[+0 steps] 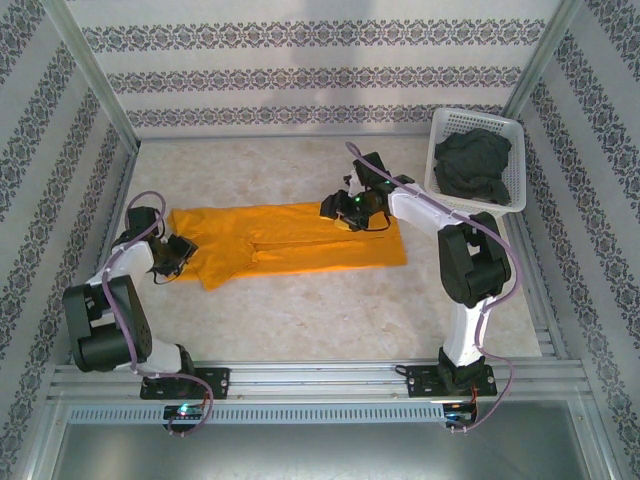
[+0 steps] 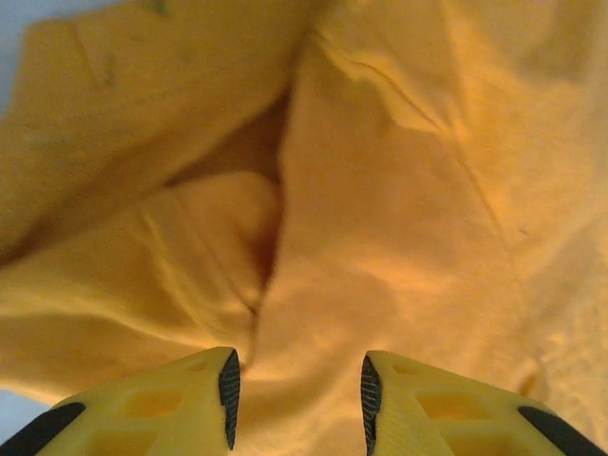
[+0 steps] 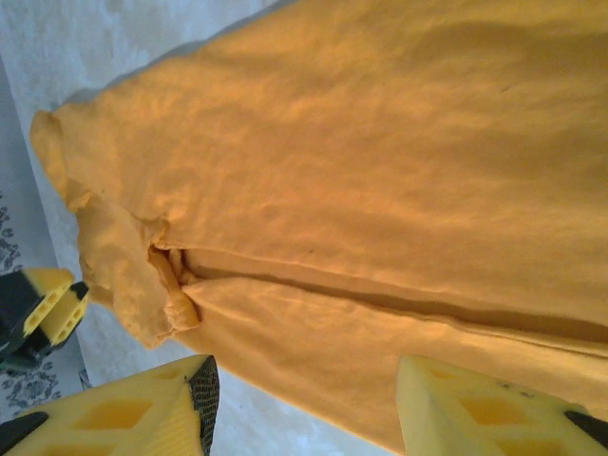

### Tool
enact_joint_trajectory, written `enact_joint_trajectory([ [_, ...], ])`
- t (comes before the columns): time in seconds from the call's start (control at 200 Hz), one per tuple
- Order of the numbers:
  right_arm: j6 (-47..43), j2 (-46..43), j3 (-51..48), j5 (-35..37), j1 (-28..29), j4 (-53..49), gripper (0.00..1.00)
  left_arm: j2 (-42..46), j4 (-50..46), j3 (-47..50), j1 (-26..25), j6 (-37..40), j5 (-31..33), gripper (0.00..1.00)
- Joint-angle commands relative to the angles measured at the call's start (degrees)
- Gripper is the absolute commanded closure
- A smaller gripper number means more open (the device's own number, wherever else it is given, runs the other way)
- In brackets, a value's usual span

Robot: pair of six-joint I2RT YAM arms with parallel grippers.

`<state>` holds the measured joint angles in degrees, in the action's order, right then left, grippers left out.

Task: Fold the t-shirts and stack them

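Seen from above, the right claw (image 1: 342,212) and its wrist hide the far edge of the orange t-shirt (image 1: 290,250), while the walls of the basket (image 1: 480,114) mask part of the crumpled grey t-shirt (image 1: 472,165). In both wrist views the orange cloth runs off frame, blurred up close.

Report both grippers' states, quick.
Left gripper: open, at the orange shirt, holding nothing.
Right gripper: open, over the same shirt, holding nothing.

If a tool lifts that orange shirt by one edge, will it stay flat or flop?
Probably floppy: the orange shirt lies in soft folds and creases, so a lifted edge would likely droop. It looks thin, so likely light. Pushed, it would probably bunch up.
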<state>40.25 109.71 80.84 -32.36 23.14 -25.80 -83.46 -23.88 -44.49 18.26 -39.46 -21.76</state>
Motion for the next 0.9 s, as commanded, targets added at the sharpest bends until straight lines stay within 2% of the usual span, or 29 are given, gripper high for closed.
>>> enact_joint_trajectory([
  [0.0, -0.94, -0.46, 1.42, -1.21, 0.24, 0.56, 0.47, -2.51, -1.07, -1.47, 0.63, 3.86, 0.69, 0.61],
  [0.21, -1.12, -0.59, 1.08, -1.20, -0.14, 0.39, 0.47, -4.38, 5.23, 1.13, 0.55, 1.96, -3.52, 0.64],
  [0.43, -0.36, 0.10, 1.49, -1.19, -0.20, 0.86, 0.47, -3.37, 4.74, 1.65, -0.83, 1.68, -6.01, 0.68],
  [0.894, 0.10, 0.95, 2.31, -1.32, -0.10, 0.97, 0.47, 1.02, -5.96, 1.14, -1.73, 3.61, -0.49, 0.69],
])
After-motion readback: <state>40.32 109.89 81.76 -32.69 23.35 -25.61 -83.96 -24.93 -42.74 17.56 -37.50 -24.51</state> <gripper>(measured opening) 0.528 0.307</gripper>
